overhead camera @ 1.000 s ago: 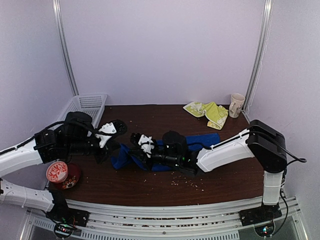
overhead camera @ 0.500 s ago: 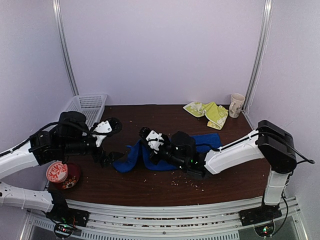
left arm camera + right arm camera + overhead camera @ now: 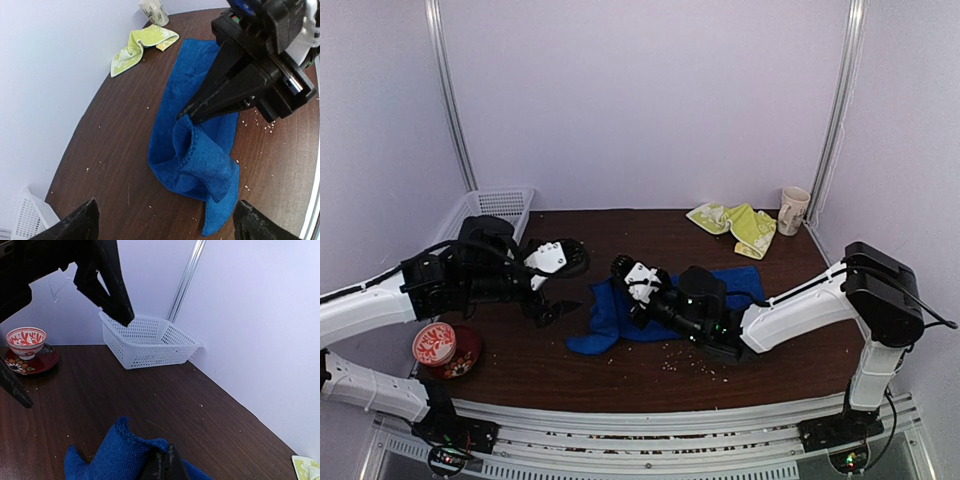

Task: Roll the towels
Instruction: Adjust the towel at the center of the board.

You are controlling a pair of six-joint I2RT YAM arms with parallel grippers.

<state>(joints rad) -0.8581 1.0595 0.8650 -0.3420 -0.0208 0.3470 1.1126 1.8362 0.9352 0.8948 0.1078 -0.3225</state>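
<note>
The blue towel (image 3: 608, 322) lies crumpled mid-table, and its far end (image 3: 738, 277) stretches towards the right. My right gripper (image 3: 623, 292) is shut on a raised edge of this towel (image 3: 107, 455), and its black fingers (image 3: 162, 462) pinch the hem; the left wrist view shows the same pinch (image 3: 185, 116) above the folded cloth (image 3: 200, 155). My left gripper (image 3: 563, 287) hangs open just left of the towel, with nothing between its fingertips (image 3: 82, 220). The yellow-green towel (image 3: 735, 225) lies bunched at the back right (image 3: 142, 45).
A white mug (image 3: 792, 210) stands by the yellow-green towel. A white basket (image 3: 490, 212) sits at the back left (image 3: 150, 340). A red-and-white cup on a dark saucer (image 3: 442, 345) is at the front left. Crumbs dot the brown table (image 3: 680, 365).
My left gripper has opened and let go of the blue towel's left end. My right gripper has pulled its pinched edge to the right, folding the towel over.
</note>
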